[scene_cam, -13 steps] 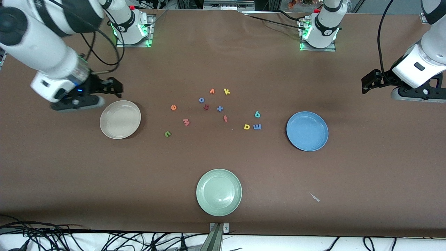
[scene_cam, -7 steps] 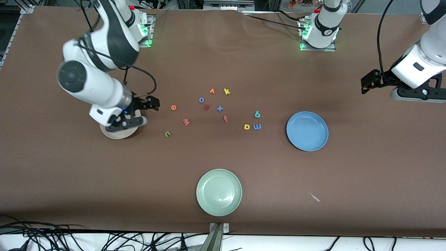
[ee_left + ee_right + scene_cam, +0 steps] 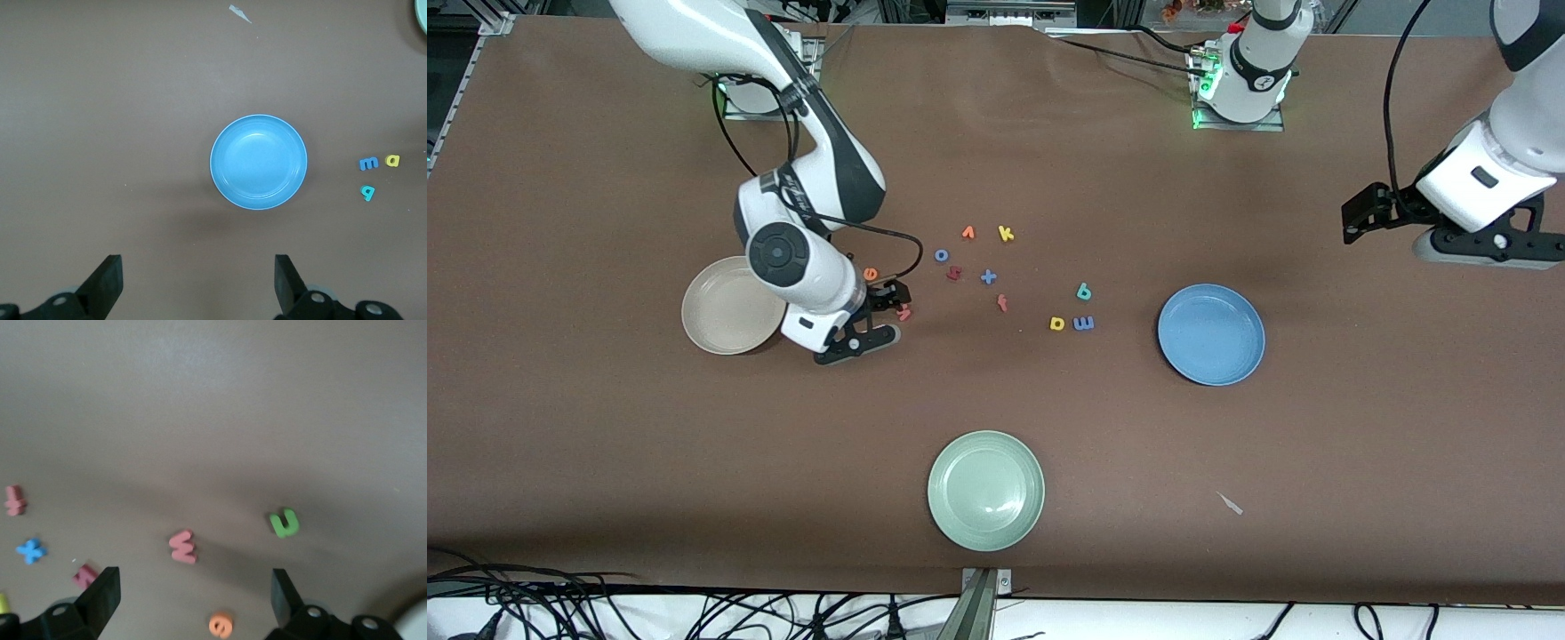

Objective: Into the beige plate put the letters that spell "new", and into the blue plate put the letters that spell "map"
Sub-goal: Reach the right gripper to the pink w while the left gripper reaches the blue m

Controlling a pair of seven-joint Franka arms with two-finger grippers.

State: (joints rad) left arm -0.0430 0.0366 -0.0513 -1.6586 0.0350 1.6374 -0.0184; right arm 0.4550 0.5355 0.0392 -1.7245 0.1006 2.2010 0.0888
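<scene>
My right gripper [image 3: 889,299] [image 3: 193,600] hangs open low over the table beside the beige plate [image 3: 720,309]. The orange "e" [image 3: 221,625] [image 3: 871,274] lies between its fingers, the pinkish "w" [image 3: 183,547] [image 3: 904,312] just past them, and the green "n" [image 3: 285,523] a little farther off. In the front view the hand hides the "n". My left gripper [image 3: 1356,213] [image 3: 197,280] waits open in the air at the left arm's end. The blue plate [image 3: 1211,334] [image 3: 259,162] is bare. Beside it lie the blue "m" [image 3: 1083,323], yellow "a" [image 3: 1057,324] and teal "p" [image 3: 1083,291].
A pale green plate [image 3: 985,490] sits nearest the front camera. Other letters lie mid-table: blue "x" [image 3: 988,276], blue "o" [image 3: 941,255], dark red letter [image 3: 953,274], orange "v" [image 3: 968,233], yellow "k" [image 3: 1006,234], red "f" [image 3: 1002,303]. A white scrap [image 3: 1230,503] lies near the table's front edge.
The right arm has swung from its end of the table, across the beige plate, to the "e" and "w". The left gripper has barely shifted. No letter has moved.
</scene>
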